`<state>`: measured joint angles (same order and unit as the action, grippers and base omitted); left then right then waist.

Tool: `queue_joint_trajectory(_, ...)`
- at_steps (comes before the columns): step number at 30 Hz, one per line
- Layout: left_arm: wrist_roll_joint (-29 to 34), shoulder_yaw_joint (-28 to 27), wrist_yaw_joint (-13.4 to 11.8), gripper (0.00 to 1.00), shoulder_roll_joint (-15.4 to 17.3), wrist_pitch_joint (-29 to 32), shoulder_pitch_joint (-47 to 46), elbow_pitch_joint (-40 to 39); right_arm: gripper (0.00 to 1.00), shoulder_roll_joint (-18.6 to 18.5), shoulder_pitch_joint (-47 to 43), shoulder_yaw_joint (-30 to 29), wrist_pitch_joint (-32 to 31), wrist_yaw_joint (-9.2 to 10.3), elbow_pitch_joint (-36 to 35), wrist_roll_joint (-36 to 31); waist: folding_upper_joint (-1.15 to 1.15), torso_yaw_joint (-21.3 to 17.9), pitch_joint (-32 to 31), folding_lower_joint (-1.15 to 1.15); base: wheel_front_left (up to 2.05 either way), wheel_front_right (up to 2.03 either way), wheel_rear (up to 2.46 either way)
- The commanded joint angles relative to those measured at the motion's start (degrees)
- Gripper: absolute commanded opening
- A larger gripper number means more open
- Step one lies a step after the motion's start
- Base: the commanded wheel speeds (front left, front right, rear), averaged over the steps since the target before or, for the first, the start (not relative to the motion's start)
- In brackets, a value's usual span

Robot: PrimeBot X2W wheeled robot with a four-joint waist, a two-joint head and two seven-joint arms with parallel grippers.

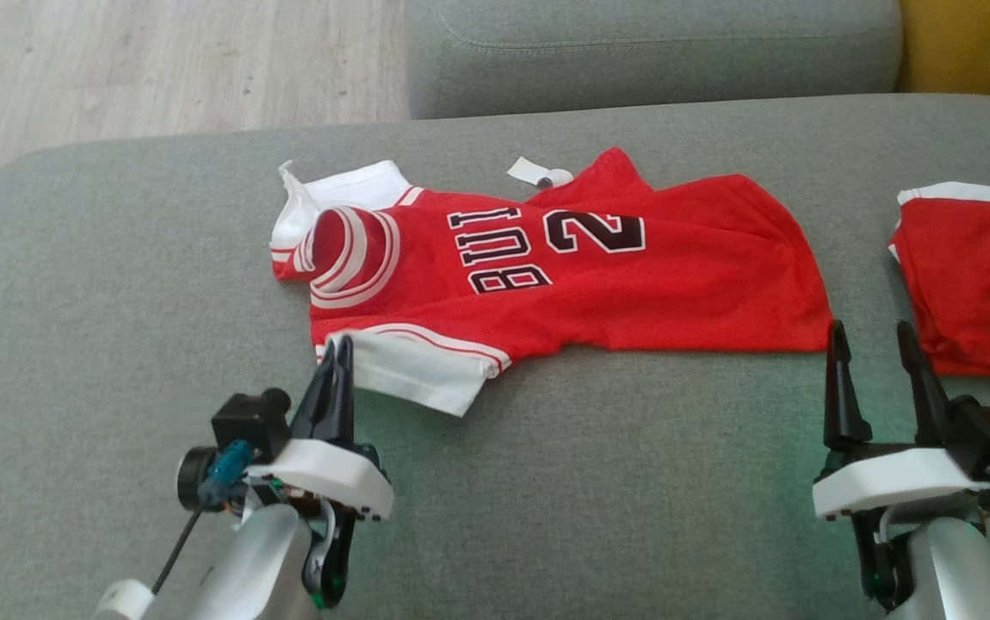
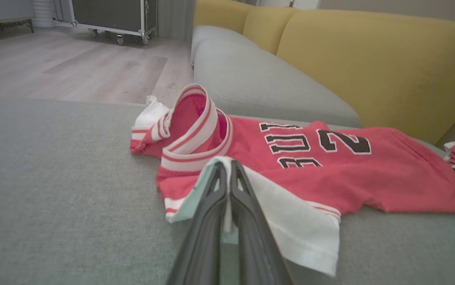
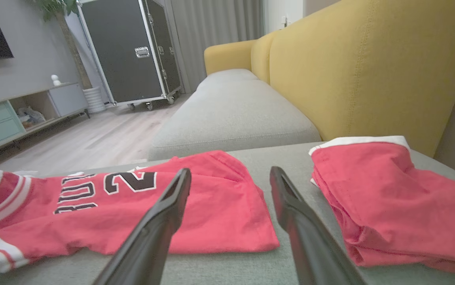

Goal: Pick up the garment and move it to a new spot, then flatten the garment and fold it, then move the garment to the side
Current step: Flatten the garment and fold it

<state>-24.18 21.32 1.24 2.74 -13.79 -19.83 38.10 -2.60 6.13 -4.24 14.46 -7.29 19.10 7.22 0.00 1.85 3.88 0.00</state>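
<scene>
Your grey cushion (image 1: 116, 284) carries the red jersey (image 1: 633, 284), spread flat mid-seat with its collar leftward and black lettering showing. Red shorts (image 1: 977, 284) lie to its right. Your left gripper (image 1: 338, 346) pinches the near white sleeve (image 1: 417, 375); your right gripper (image 1: 870, 331) stands spread beside the hem.

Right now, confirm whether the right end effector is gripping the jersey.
No, the right end effector stands wide open, pinching no part of the jersey.

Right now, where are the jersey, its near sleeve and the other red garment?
jersey (image 1: 702, 275): head view, plain red body.
near sleeve (image 2: 298, 233): left wrist view, white cloth.
other red garment (image 3: 389, 198): right wrist view, top face.
</scene>
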Motion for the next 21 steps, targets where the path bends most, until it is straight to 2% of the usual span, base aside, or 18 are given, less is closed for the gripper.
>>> queue_joint_trajectory(1,0.5,-2.4,-0.3,0.00,0.8,-0.9,-1.0,-2.5,1.00,-0.3,3.1,0.8,0.5,-0.20,-0.5,-0.8,0.00,0.2,-0.1,0.00,0.00,0.00,0.00)
queue_joint_trajectory(11,5.0,-7.1,-0.9,0.00,0.4,-1.2,3.2,-17.0,1.00,-0.3,9.2,-5.4,-4.3,-0.20,12.9,-7.0,0.00,1.7,0.3,0.00,0.00,0.00,0.00)
queue_joint_trajectory(21,6.3,-6.0,0.2,0.00,0.2,-1.2,4.5,-18.7,1.00,-0.3,17.5,-8.2,-6.0,-0.20,29.1,-6.6,0.00,3.0,1.2,0.00,0.00,0.00,0.00)
